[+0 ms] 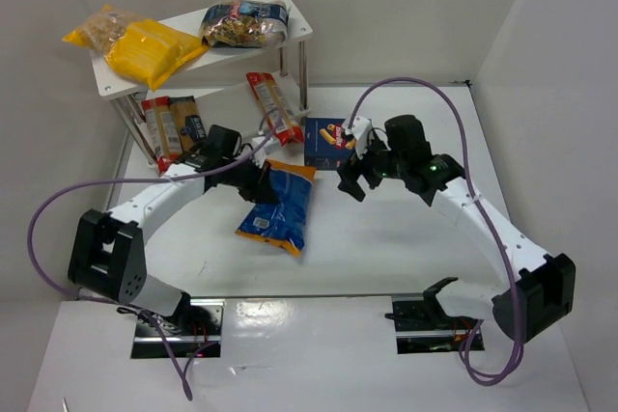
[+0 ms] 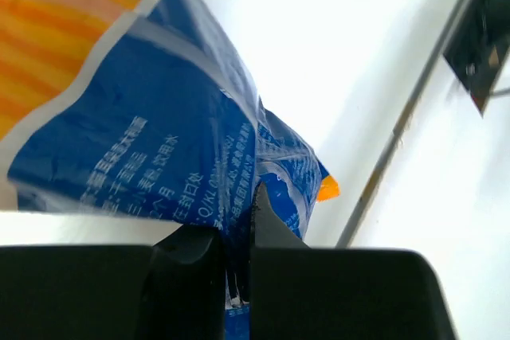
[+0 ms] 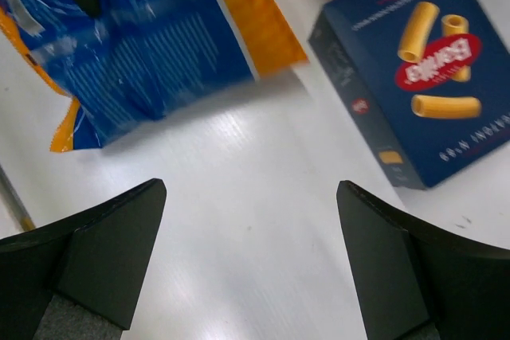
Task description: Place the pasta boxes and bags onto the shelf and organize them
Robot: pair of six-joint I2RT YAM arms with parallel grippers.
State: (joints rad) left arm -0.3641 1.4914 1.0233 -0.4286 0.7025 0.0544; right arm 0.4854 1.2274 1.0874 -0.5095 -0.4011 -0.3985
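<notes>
Since the blue bag [image 1: 278, 207] looks soft, crinkly and slippery, we clamp our left jaws on its film edge, on the counter [image 1: 386, 248] before the shelf [image 1: 293, 14]; our right jaws stand apart beside the dark-blue box [image 1: 324, 144].

- blue bag [image 2: 159, 141]: thin plastic film, crinkled, glossy, printed.
- box [image 3: 414, 77]: dark-blue card, smooth, low sheen.
- yellow pack [image 1: 153, 53]: shiny film.
- shelf [image 1: 188, 24]: white boards, matt; posts [image 1: 305, 74] bare bright metal.
- table [image 3: 239, 276]: white, smooth, semi-gloss, faintly streaked.
- right gripper [image 3: 249, 197]: fingers [image 3: 103, 252] black, matt, plastic-looking.
</notes>
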